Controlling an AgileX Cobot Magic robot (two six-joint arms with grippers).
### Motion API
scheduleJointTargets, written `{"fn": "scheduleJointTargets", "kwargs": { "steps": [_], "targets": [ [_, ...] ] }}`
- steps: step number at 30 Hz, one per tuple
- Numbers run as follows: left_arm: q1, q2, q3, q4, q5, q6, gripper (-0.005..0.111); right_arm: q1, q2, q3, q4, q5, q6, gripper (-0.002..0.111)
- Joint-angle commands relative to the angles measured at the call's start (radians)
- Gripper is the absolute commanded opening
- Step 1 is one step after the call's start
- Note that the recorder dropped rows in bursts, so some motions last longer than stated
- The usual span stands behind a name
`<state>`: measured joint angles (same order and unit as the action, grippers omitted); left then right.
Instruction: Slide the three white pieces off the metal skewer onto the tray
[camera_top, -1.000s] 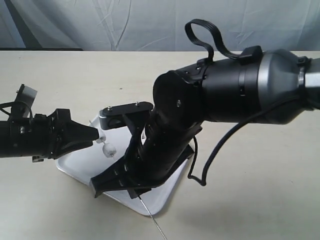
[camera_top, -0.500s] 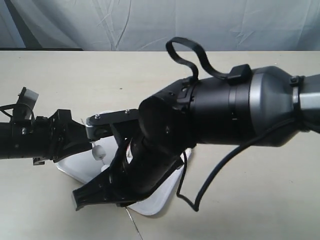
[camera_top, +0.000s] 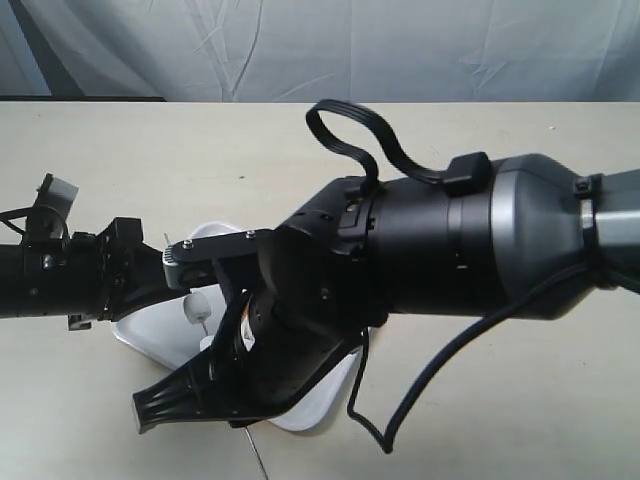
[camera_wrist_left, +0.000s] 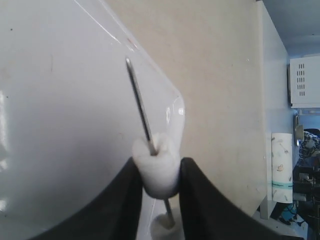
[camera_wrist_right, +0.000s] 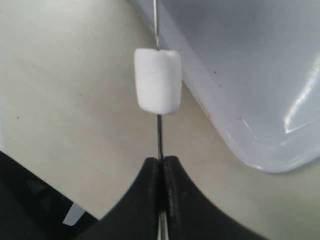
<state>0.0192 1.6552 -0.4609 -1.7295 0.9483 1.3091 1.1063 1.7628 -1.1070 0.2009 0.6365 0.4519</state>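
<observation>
We saw the left tool (camera_wrist_left: 157, 172) clenched on one white piece (camera_wrist_left: 156, 164), its two black fingers (camera_wrist_left: 122, 200) pressing the soft sides. The metal skewer (camera_wrist_left: 140, 107) ran through that piece. Its bare pointed end stuck out beyond, over the tray (camera_wrist_left: 50, 125) and close to a rounded corner. A second white piece (camera_wrist_left: 162, 228) sat on the same rod nearer the camera, only partly in view.

The right tool (camera_wrist_right: 161, 165) was clamped tight on the skewer itself. One white piece (camera_wrist_right: 158, 80) was threaded just beyond its fingertips, apart from them, over the worktop (camera_wrist_right: 60, 100) beside the tray's rim. We could not tell whether this was the second piece again or a third.

In the exterior view the single tray lay toward 8 o'clock from the centre. The left arm (camera_top: 60, 285) stretched in from 9 o'clock and the right arm (camera_top: 450, 250) from 3 o'clock, covering much of the tray. One white piece (camera_top: 197, 306) showed at 3 o'clock of the left arm's end, and a short length of skewer poked out at 6 o'clock beneath the right arm.
</observation>
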Motion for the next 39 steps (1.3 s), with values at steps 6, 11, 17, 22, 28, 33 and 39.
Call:
{"fn": "scheduleJointTargets", "kwargs": {
  "steps": [6,11,17,22,28,33,39],
  "targets": [
    [-0.002,0.0,-0.007,-0.015,-0.01,0.003,0.024,0.001,-0.007,0.006,-0.004,0.086,0.004,-0.001],
    [-0.002,0.0,-0.022,-0.015,-0.028,0.003,0.024,0.02,-0.007,0.006,0.004,0.172,0.004,-0.001],
    [-0.002,0.0,-0.035,-0.015,-0.046,0.003,0.024,0.106,-0.007,0.006,-0.04,0.307,0.004,-0.001],
    [-0.002,0.0,-0.037,-0.015,-0.051,-0.001,0.024,0.141,-0.007,0.006,-0.084,0.424,0.032,-0.001],
    [-0.002,0.0,-0.037,-0.015,-0.059,-0.016,0.035,0.141,-0.007,0.006,-0.303,0.567,0.155,-0.001],
    [-0.002,0.0,-0.037,-0.015,-0.01,-0.029,0.041,0.141,-0.007,0.006,-0.409,0.522,0.174,-0.001],
    [-0.002,0.0,-0.037,-0.015,0.019,-0.079,0.039,0.139,-0.007,0.006,-0.465,0.356,0.261,-0.001]
  ]
}}
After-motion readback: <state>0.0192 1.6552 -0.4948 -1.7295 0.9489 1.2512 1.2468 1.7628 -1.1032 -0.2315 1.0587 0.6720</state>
